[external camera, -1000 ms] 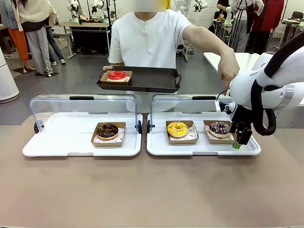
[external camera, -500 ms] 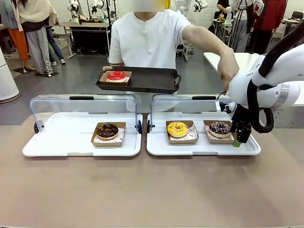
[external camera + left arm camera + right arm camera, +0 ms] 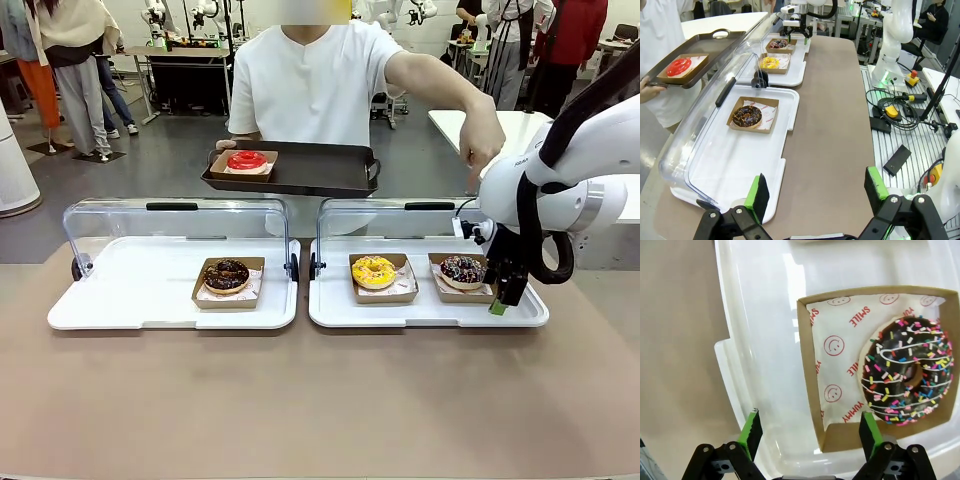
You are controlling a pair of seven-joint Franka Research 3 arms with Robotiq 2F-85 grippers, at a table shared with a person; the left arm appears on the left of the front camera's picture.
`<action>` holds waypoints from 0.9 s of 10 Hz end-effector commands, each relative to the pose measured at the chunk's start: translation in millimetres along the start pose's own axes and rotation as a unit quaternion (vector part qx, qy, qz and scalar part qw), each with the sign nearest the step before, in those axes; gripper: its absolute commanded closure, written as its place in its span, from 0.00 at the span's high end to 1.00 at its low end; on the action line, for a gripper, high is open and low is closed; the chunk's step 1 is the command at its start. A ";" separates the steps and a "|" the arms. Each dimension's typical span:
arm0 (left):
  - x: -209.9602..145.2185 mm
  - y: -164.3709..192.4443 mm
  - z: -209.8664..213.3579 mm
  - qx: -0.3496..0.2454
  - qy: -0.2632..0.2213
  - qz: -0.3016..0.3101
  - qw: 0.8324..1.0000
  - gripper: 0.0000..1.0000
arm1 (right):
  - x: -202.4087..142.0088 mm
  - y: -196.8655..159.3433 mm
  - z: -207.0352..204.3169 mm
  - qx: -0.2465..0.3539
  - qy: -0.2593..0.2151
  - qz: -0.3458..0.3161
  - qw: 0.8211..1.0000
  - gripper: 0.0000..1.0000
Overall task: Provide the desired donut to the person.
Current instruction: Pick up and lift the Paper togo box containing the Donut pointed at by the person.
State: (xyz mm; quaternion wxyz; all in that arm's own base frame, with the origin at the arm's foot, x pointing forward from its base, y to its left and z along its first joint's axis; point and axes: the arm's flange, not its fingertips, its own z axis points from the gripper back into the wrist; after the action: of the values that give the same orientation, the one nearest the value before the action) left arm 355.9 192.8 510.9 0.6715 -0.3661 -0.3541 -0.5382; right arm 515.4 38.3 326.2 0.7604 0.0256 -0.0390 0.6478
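The right arm [image 3: 503, 195] was a rounded white shell with grey lettering, a silver band at one joint and a thick black cable [image 3: 527, 228] looping beside it. The right gripper [image 3: 810, 432] and the left gripper [image 3: 817, 187] were black, their linked fingers pinned with small pale round screws and tipped with bright green pads. The person [image 3: 310, 85] wore a plain white short-sleeved shirt.

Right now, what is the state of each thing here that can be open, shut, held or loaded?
left lid: open, tipped back.
right lid: open, tipped back.
left gripper: open, holding nothing.
right gripper: open, over the edge of the sprinkled donut's box.
dark tray: held by the person, carrying a red donut.
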 end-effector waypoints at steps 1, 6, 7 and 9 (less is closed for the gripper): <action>0.9 -0.7 1.6 0.001 -0.009 -0.005 1.000 1.00 | -0.6 -8.9 -7.8 0.008 -0.015 0.008 1.000 1.00; 0.9 -0.7 1.6 0.001 -0.009 -0.005 1.000 1.00 | 0.2 -7.6 -9.0 0.004 -0.013 0.016 1.000 0.00; 0.9 -0.7 1.6 0.001 -0.009 -0.005 1.000 1.00 | 0.0 -7.2 -8.6 0.003 -0.012 0.015 1.000 0.00; 0.9 -0.7 1.6 0.001 -0.009 -0.005 1.000 1.00 | -0.3 -7.0 -7.5 0.002 -0.011 0.015 1.000 0.06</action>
State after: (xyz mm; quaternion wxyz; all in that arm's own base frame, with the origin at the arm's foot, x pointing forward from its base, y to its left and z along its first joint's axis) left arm 355.9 192.8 510.9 0.6715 -0.3661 -0.3541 -0.5382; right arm 516.7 40.3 320.0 0.7564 0.0294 -0.0349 0.6525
